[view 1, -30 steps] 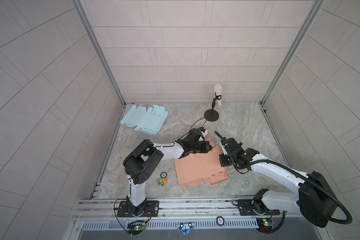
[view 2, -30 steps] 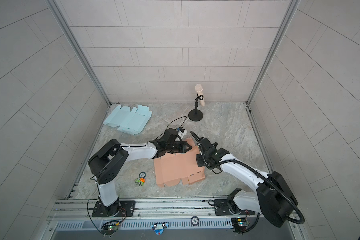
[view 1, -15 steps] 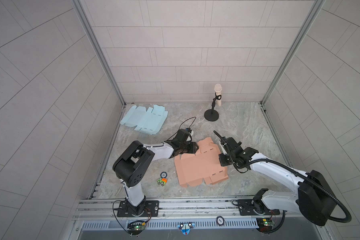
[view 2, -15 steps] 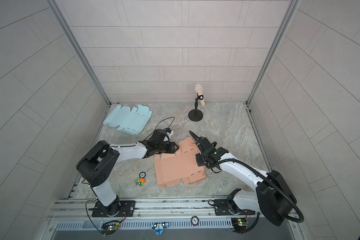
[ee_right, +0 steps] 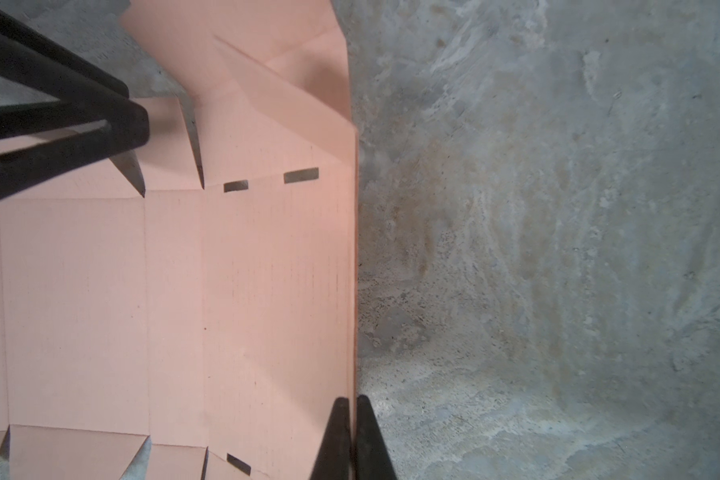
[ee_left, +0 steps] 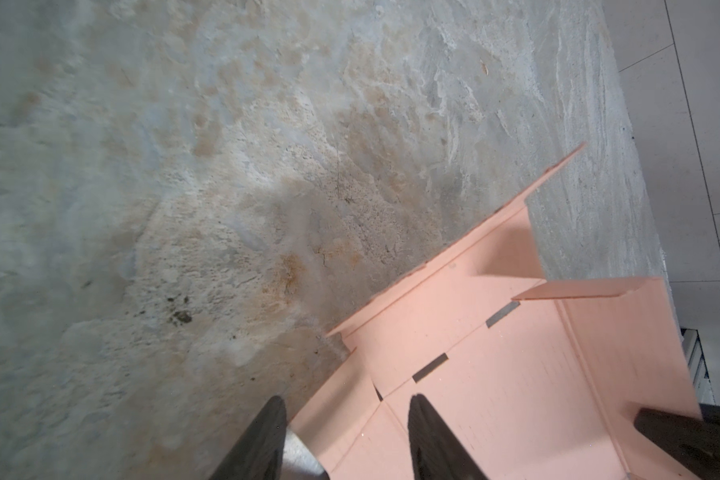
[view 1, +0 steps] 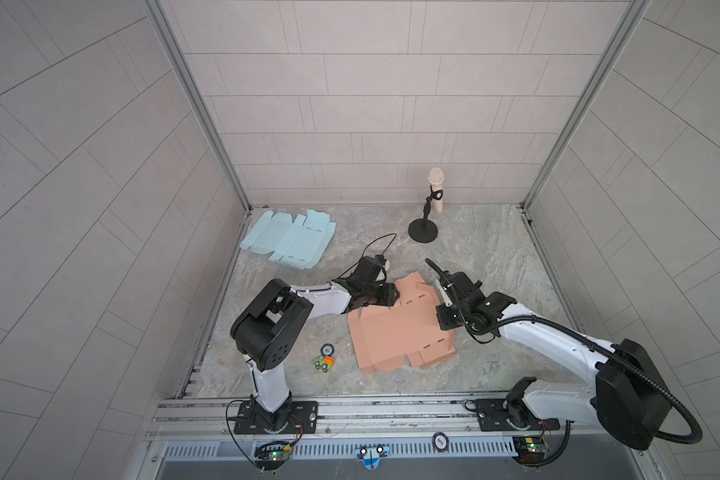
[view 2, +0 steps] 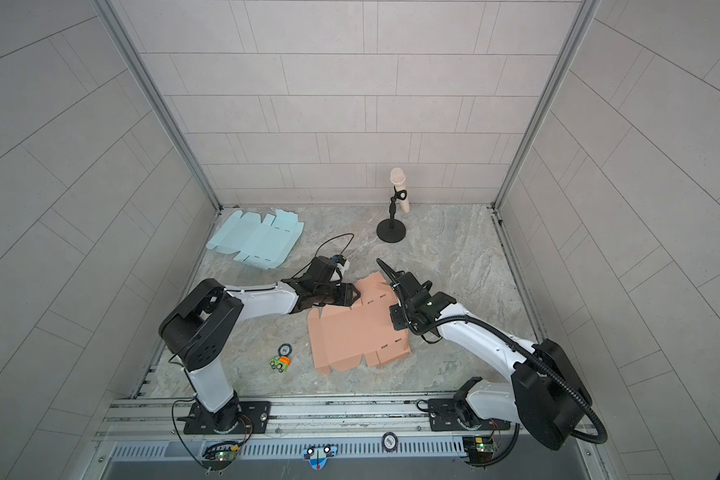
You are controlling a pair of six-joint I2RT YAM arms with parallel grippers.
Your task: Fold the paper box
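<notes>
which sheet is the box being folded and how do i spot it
Look at the marbled tabletop inside the tiled enclosure, near its middle. The salmon-pink sheet lies there, one edge pinched by the right gripper. Unlike the pale blue sheet lying flat in the far left corner, it is pink and partly creased.

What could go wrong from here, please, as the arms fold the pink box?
The right gripper pinches only the thin raised edge of the pink box; a pull might tear it or slip off. The left gripper is open around a corner flap, so the box may slide on the table if pushed.
</notes>
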